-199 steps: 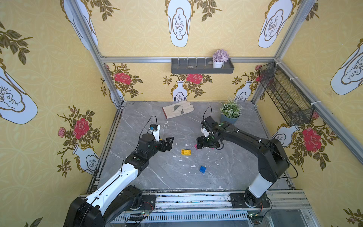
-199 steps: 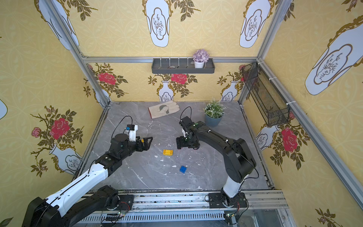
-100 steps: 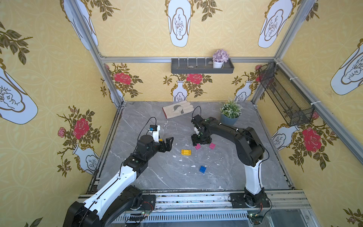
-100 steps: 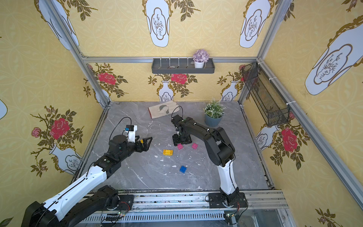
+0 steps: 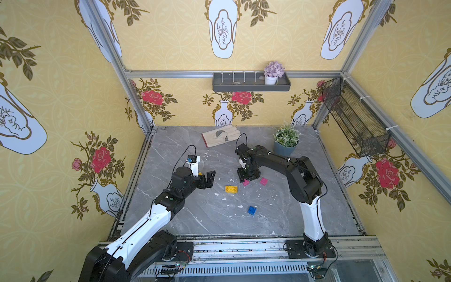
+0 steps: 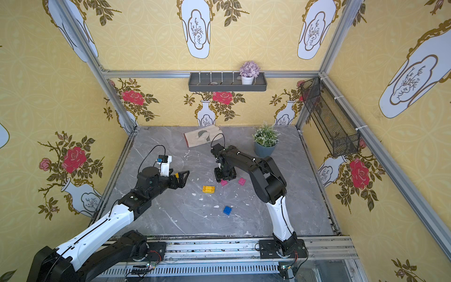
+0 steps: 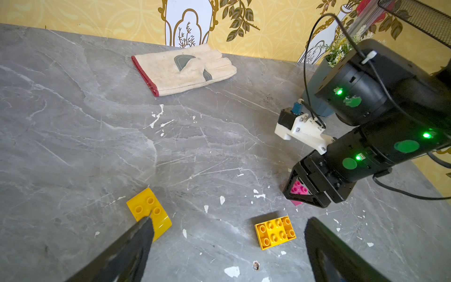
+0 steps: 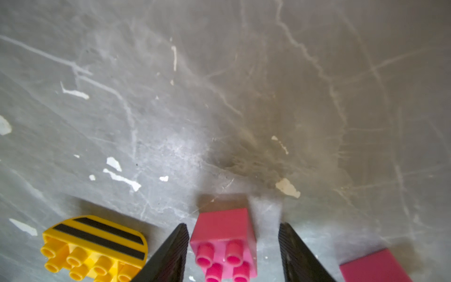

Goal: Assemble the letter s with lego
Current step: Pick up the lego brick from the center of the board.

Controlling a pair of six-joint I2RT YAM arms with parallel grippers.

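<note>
Several lego bricks lie loose on the grey marble table (image 5: 195,219). In both top views my right gripper (image 5: 247,177) points straight down over a pink brick (image 5: 246,182). In the right wrist view this pink brick (image 8: 223,241) stands between the fingers: one finger (image 8: 170,254) almost touches it and a gap remains at the other, so the right gripper (image 8: 233,227) is open. A second pink brick (image 5: 263,181) lies just to its right, a yellow brick (image 5: 231,189) to its left, and a blue brick (image 5: 252,210) nearer the front. My left gripper (image 5: 210,179) hovers wide open and empty beside another yellow brick (image 7: 148,212).
A beige work glove (image 5: 220,138) lies at the back of the table. A potted plant (image 5: 285,142) stands at the back right, close behind my right arm. A grey shelf (image 5: 251,84) and a wire basket (image 5: 353,119) hang on the walls.
My right gripper has shifted left from over the two pink bricks and come down around the left one, its jaws narrowing. The left arm has barely moved.
</note>
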